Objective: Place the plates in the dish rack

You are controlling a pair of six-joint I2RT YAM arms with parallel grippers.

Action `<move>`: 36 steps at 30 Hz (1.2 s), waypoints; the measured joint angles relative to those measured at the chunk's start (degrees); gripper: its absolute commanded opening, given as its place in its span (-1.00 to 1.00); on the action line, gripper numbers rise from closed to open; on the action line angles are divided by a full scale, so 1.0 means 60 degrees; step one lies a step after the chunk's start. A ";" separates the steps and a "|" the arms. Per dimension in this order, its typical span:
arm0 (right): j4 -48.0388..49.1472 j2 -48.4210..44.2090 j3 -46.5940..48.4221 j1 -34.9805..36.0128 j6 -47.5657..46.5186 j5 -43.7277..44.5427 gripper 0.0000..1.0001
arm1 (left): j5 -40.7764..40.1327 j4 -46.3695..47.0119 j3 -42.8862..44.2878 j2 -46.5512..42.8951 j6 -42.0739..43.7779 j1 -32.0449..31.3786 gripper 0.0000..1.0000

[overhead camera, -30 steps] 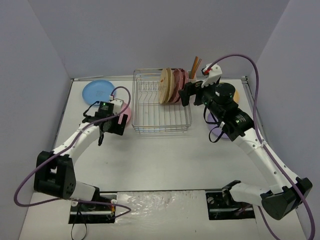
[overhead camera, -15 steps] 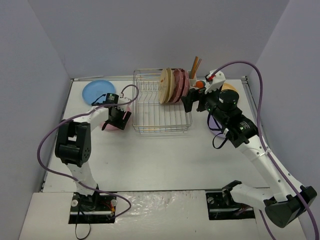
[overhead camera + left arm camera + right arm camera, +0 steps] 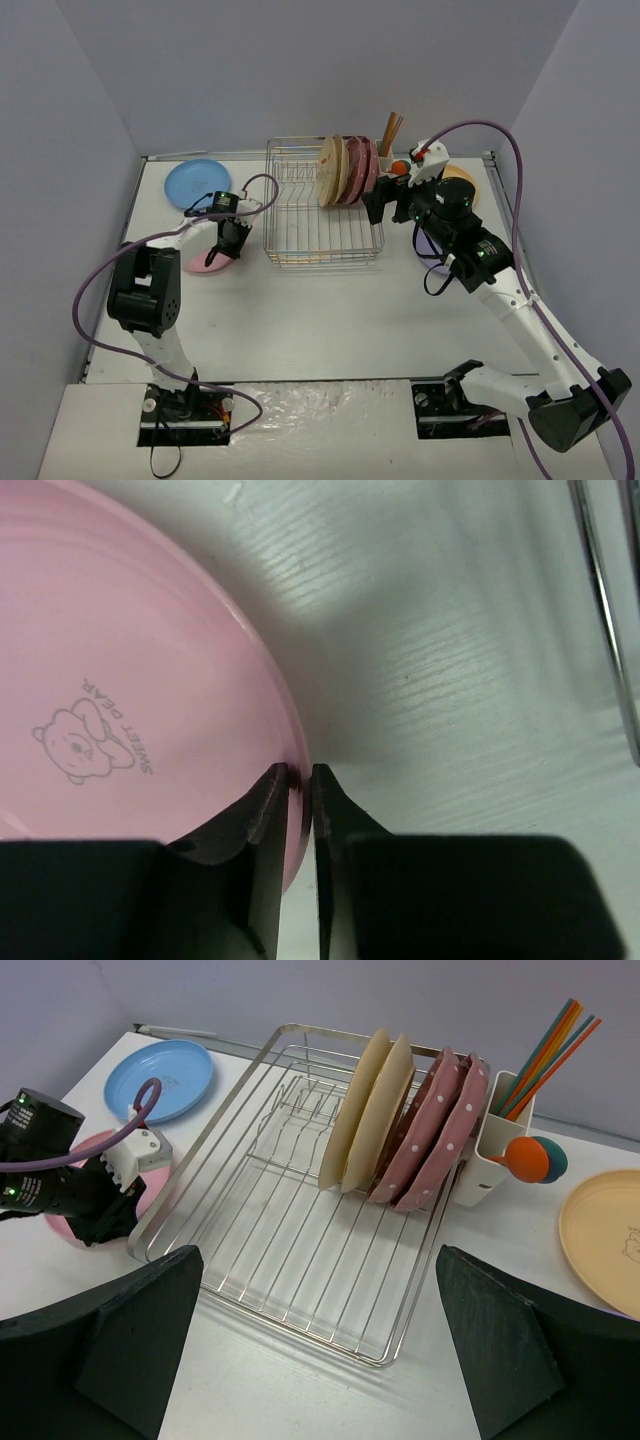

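Observation:
A pink plate [image 3: 120, 680] with a bear print lies on the table left of the dish rack [image 3: 322, 235]. My left gripper [image 3: 300, 780] is shut on its right rim, one finger on each side of the edge; from above this left gripper [image 3: 228, 243] sits at the pink plate [image 3: 203, 260]. In the rack stand two beige plates [image 3: 375, 1110] and two dotted dark-pink plates [image 3: 440, 1130]. A blue plate [image 3: 196, 182] lies at the back left. My right gripper [image 3: 320, 1340] hangs open and empty above the rack's right end.
A white utensil cup [image 3: 495, 1150] with sticks and a spoon hangs on the rack's right end. An orange-yellow plate [image 3: 605, 1240] lies right of it, partly under the right arm in the top view. Grey walls close in the table.
My left gripper has gone from open to shut on the pink plate's rim, after the left arm came down to the plate. The right arm shifted slightly and stays open.

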 measured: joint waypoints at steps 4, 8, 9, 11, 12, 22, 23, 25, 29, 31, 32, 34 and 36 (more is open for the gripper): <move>0.0001 0.0010 0.0000 -0.0003 0.0003 -0.0047 1.00 | -0.0297 -0.0031 -0.0377 -0.0467 -0.0199 0.0007 -1.00; 0.0003 0.0012 0.0000 -0.0007 0.0003 -0.0047 1.00 | -0.0516 -0.0635 -0.0755 -0.1027 -0.0624 0.0008 -1.00; 0.0004 0.0012 0.0000 -0.0007 0.0004 -0.0052 1.00 | -0.0556 -0.0884 -0.0780 -0.1249 -0.0764 0.0008 -1.00; 0.0004 0.0012 0.0000 -0.0007 0.0008 -0.0064 1.00 | -0.0604 -0.1344 -0.0779 -0.1739 -0.1063 0.0010 -1.00; 0.0003 0.0012 0.0000 -0.0007 0.0010 -0.0072 1.00 | -0.0610 -0.1570 -0.0744 -0.2009 -0.1232 0.0012 -1.00; 0.0000 0.0008 0.0000 -0.0062 0.0102 -0.0124 1.00 | 0.0893 -0.2463 0.2715 -0.3806 -0.4202 0.0004 -1.00; 0.0000 0.0008 0.0000 -0.0062 0.0108 -0.0124 1.00 | 0.1195 -0.2234 0.2955 -0.3832 -0.4638 -0.0022 -1.00; -0.0006 -0.0008 0.0000 -0.0062 0.0118 -0.0124 1.00 | 0.1725 -0.1736 0.3387 -0.3814 -0.5516 -0.0084 -1.00; -0.0007 -0.0141 -0.0003 -0.0069 0.0151 -0.0120 1.00 | 0.2696 -0.0110 0.4209 -0.3274 -0.7538 -0.0300 -1.00; -0.0011 -0.0237 -0.0004 -0.0069 0.0182 -0.0120 1.00 | 0.3048 0.0998 0.4531 -0.2852 -0.8453 -0.0450 -1.00; -0.0011 -0.0282 -0.0004 -0.0069 0.0197 -0.0118 1.00 | 0.3217 0.1500 0.4729 -0.2580 -0.8864 -0.0534 -1.00; -0.0015 -0.0365 -0.0004 -0.0069 0.0221 -0.0116 1.00 | 0.3508 0.2308 0.5228 -0.1950 -0.9561 -0.0722 -1.00; -0.0027 -0.0409 -0.0004 -0.0069 0.0225 -0.0116 1.00 | 0.3775 0.2999 0.5843 -0.1227 -1.0032 -0.0930 -1.00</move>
